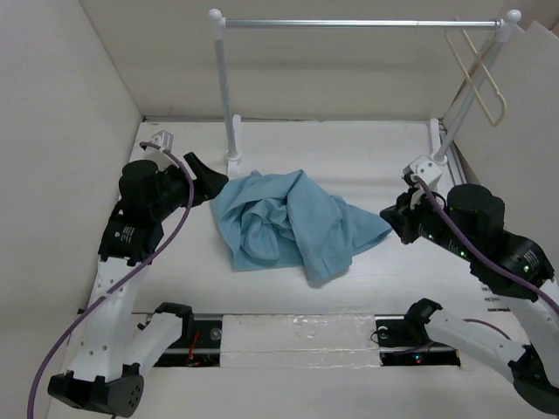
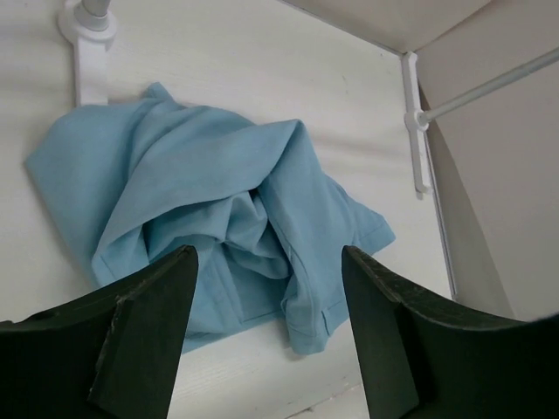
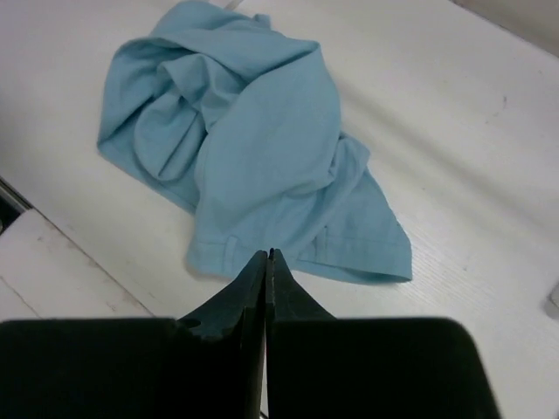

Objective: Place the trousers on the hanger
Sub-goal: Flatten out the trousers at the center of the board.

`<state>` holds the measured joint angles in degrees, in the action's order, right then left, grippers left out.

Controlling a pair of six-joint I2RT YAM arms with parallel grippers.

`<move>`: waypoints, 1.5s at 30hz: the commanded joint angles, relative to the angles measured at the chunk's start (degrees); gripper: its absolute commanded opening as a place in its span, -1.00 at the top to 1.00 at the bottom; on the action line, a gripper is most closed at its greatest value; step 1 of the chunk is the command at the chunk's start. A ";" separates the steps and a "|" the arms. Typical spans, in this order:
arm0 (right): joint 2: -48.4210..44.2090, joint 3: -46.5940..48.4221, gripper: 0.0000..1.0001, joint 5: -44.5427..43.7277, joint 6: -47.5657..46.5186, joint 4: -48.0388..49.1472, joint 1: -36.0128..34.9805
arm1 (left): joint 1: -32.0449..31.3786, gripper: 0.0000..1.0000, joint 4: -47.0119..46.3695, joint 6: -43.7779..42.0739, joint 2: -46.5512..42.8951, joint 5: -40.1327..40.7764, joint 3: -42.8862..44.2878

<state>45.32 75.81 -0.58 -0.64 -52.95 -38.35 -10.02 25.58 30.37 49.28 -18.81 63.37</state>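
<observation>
The left gripper (image 2: 266, 262) hovers in front of the foot of the left post (image 1: 224, 87) of the silver rail (image 1: 358, 24), a little to the left of it. Its two fingers are clearly apart, with nothing between them. The trousers (image 1: 288, 223) lie on the white table (image 1: 393, 148) in front of the rail as a crumpled light blue heap, not spread out. The heap sits closer to the left post than to the right one, and its back corner comes just beside that post's foot. The right gripper (image 3: 267, 257) is in front of the rail's right post, and its jaws are pressed together and hold nothing. Its tip is high above the table, well clear of the cloth. The hanger (image 1: 476, 74) – thin, cream-beige – hangs tilted at the right end of the rail, well apart from the trousers.
</observation>
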 commanded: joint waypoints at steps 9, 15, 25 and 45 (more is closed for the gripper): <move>0.64 -1.43 0.44 10.77 -5.95 0.56 -0.32 | 0.88 -0.08 8.85 0.56 4.77 18.18 12.74; 2.32 -10.93 1.00 14.03 -5.16 6.10 -2.25 | 4.83 1.00 11.51 1.80 7.76 14.61 4.15; 15.64 -26.77 0.22 6.94 2.47 26.03 -20.23 | 3.45 -0.08 3.86 10.84 -0.32 5.98 -26.18; 38.70 -24.31 0.47 -22.88 18.48 28.87 -24.93 | -0.09 0.17 -20.74 12.79 23.23 9.14 -32.18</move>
<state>83.02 49.12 -17.78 14.24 -26.26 -63.35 -10.04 10.37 44.23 70.61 -10.37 30.39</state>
